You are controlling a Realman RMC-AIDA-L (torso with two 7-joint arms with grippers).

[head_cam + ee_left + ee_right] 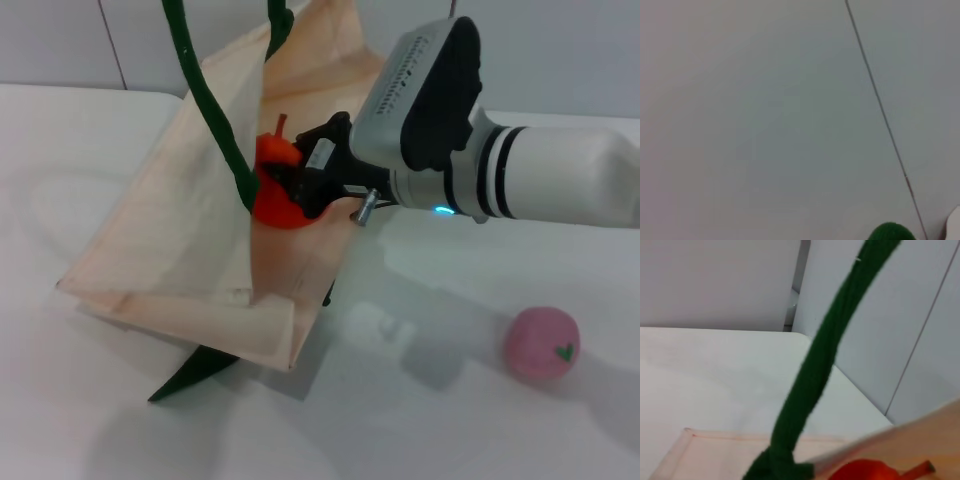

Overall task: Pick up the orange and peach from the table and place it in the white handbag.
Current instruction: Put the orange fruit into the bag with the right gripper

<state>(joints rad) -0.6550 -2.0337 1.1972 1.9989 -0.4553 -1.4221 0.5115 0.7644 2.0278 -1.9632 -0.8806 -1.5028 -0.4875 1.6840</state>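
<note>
The white handbag (pixel 170 230) lies tilted on the table with its mouth held open. Its dark green handles (pixel 215 110) run up out of the head view. My right gripper (pixel 292 182) reaches into the bag's mouth from the right and is shut on the orange (pixel 272 208), which has a small stem on top. The right wrist view shows a green handle (pixel 820 365), the bag's edge (pixel 715 450) and the top of the orange (pixel 865 471). The pink peach (pixel 541 343) with its green leaf mark sits on the table at the right front. My left gripper is out of view.
The white table (pixel 420 420) stretches around the bag, with a wall behind it. A green side tab (pixel 190 372) sticks out from under the bag's front corner. The left wrist view shows only wall panels and a bit of green handle (pixel 892 233).
</note>
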